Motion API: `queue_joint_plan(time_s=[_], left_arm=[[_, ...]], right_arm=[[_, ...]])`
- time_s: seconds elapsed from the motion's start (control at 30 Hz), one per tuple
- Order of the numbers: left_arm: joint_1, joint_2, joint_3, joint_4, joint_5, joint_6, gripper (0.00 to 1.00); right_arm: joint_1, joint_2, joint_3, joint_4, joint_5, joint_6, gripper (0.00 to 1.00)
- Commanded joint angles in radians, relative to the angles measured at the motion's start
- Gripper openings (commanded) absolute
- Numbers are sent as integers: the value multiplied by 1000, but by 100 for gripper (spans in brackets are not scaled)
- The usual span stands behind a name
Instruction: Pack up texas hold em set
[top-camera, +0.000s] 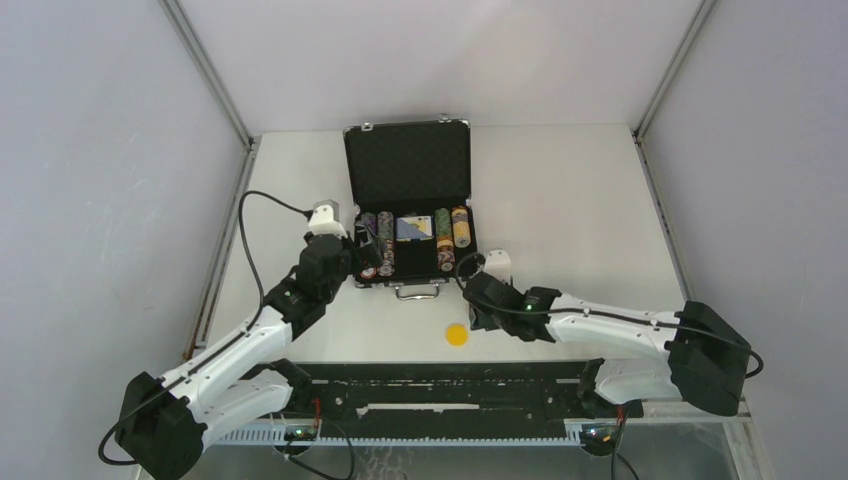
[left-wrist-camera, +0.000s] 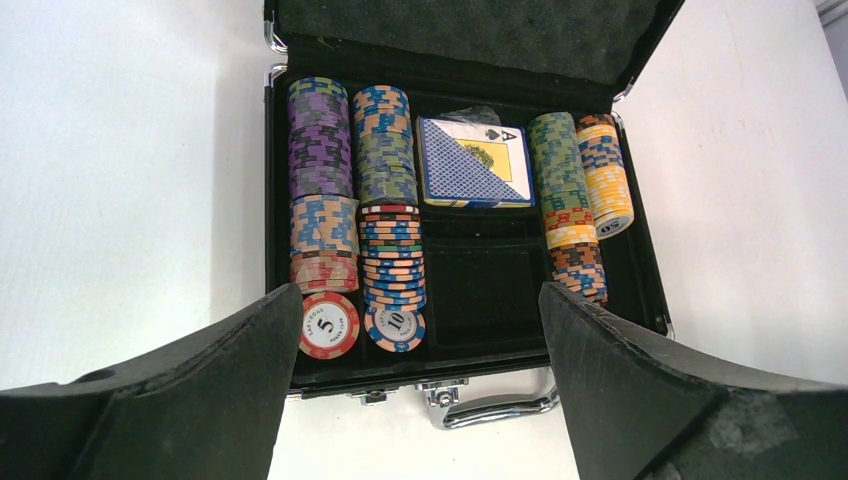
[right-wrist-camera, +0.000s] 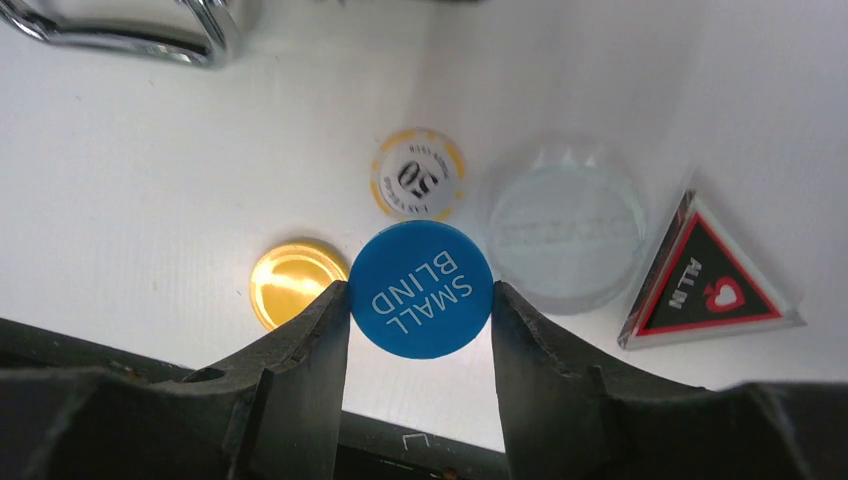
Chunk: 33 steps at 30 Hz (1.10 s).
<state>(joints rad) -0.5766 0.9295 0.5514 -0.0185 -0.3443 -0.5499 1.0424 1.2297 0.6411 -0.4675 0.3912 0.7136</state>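
The right gripper (right-wrist-camera: 420, 296) pinches the blue button (right-wrist-camera: 421, 288) by its edges, in front of the open briefcase (left-wrist-camera: 272, 200). The left gripper (left-wrist-camera: 420, 302) hangs spread over it. Chip stacks (left-wrist-camera: 322, 170) and card deck (left-wrist-camera: 473, 160) are packed. Four pieces lie outside: yellow button (right-wrist-camera: 290, 282), loose chip (right-wrist-camera: 417, 176), clear button (right-wrist-camera: 563, 225), triangle token (right-wrist-camera: 705, 275).

White table (top-camera: 580, 200), grey walls (top-camera: 100, 150), prob. alu posts (top-camera: 205, 70).
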Motion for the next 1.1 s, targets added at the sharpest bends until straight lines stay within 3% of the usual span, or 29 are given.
queue_joint_plan(time_s=[0.0,0.67,0.97,1.07], left_arm=[[-2,-2,5,10,3,-1,92],[7,5,4,7,-1,-1,92],[10,-3,5,-6,-17,7,92],[11,-3,9,-12,-21,14,92]], right_arm=[[-44,50,110,42,-9,-105,47],[-181,498,631,68,-134,-362,48],[-199,663,796,47,-178,-406,55],[-209,697,831,46,-152,-410,70]])
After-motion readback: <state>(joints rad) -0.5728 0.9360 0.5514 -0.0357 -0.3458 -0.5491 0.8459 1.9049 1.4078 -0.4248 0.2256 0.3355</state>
